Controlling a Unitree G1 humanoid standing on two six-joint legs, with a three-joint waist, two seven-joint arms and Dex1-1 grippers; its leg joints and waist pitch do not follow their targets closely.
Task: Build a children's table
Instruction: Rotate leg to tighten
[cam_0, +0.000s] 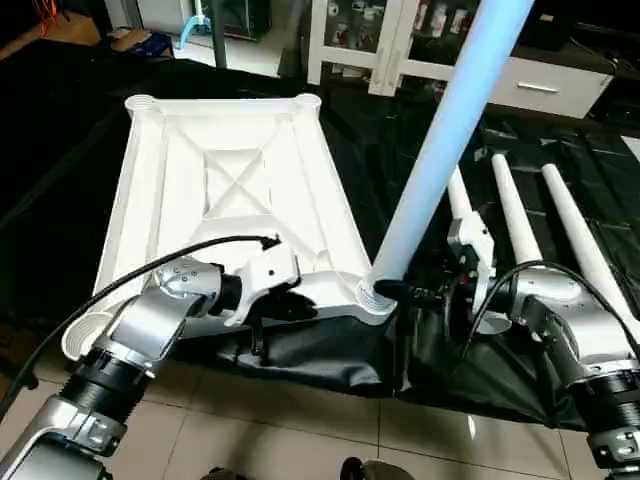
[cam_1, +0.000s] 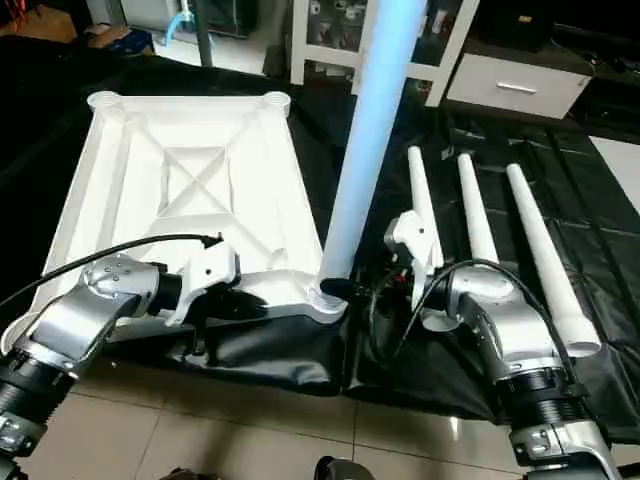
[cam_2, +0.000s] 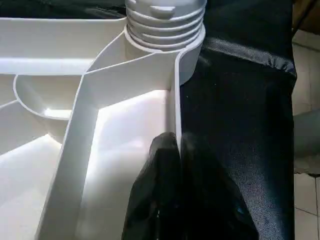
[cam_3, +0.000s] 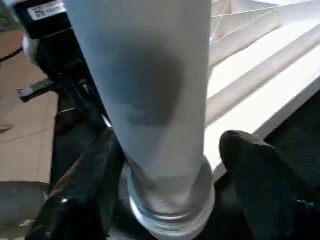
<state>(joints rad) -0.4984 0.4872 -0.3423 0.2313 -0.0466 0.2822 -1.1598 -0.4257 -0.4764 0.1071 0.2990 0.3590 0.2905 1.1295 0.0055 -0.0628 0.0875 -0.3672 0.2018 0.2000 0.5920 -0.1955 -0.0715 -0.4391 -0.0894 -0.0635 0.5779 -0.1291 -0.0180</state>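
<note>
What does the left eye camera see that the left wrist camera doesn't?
Only the left eye view shows the three spare legs lying on the black sheet, the right hand around the upright leg, and the white cabinet. Both views show the screw threads at the corner socket and the left hand gripping the tabletop's rim. Both show the tabletop.

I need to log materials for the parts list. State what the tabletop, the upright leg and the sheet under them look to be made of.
Tabletop: looks like moulded white plastic, semi-gloss; thin ribs and an X brace show on its underside.
Upright leg: apparently a smooth white plastic tube, with a soft sheen and a ridged collar at its base.
Sheet: black, creased and shiny, probably plastic film or coated fabric.
</note>
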